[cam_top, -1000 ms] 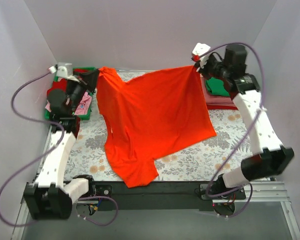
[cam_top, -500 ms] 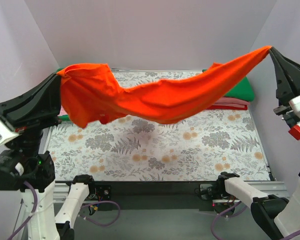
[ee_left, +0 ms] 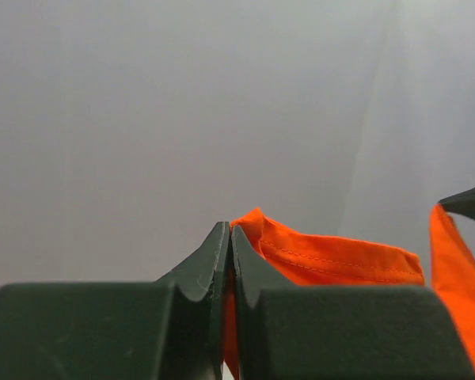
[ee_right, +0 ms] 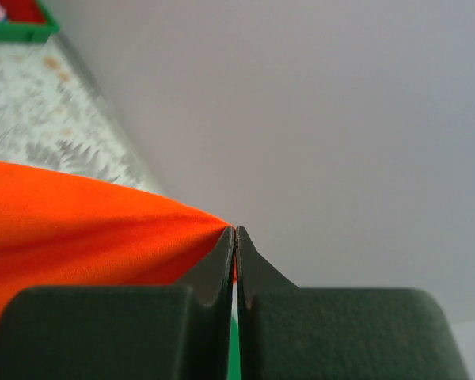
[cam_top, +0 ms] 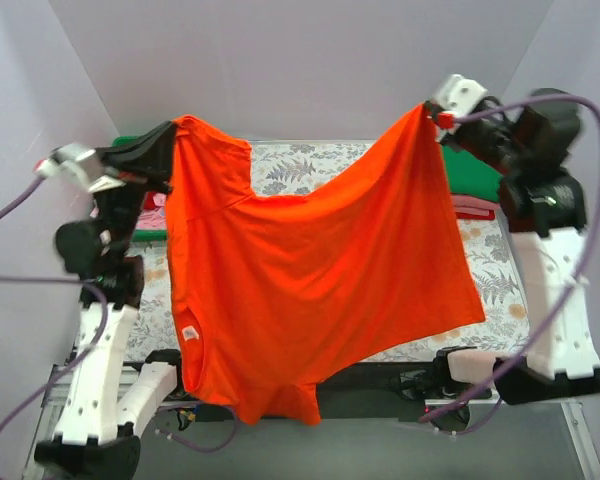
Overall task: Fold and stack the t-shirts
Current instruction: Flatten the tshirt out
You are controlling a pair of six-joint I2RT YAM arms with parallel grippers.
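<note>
Here's the setting: a table covered in a pale floral print of ferns and orange blossoms, boxed in by plain lilac-grey walls on the far side and both flanks. Hanging over it is one orange t-shirt, spread wide and lifted off the surface, its top edge stretched between the far-left and far-right corners and a sleeve dangling down past the near edge. It hides most of the print. Two arms are up, one on each side. The left gripper has its fingers pinched tight on the shirt's left upper corner, and the wrist view shows orange hem squeezed between the closed tips. The right gripper is clamped just as hard on the opposite corner, the cloth running out to a point right at its tips. Against the right edge, towards the far corner, lies a folded pile: one green shirt on top and a pink layer under it, with anything lower too hidden to count. One green tray sits at the far-left corner, holding something red.
</note>
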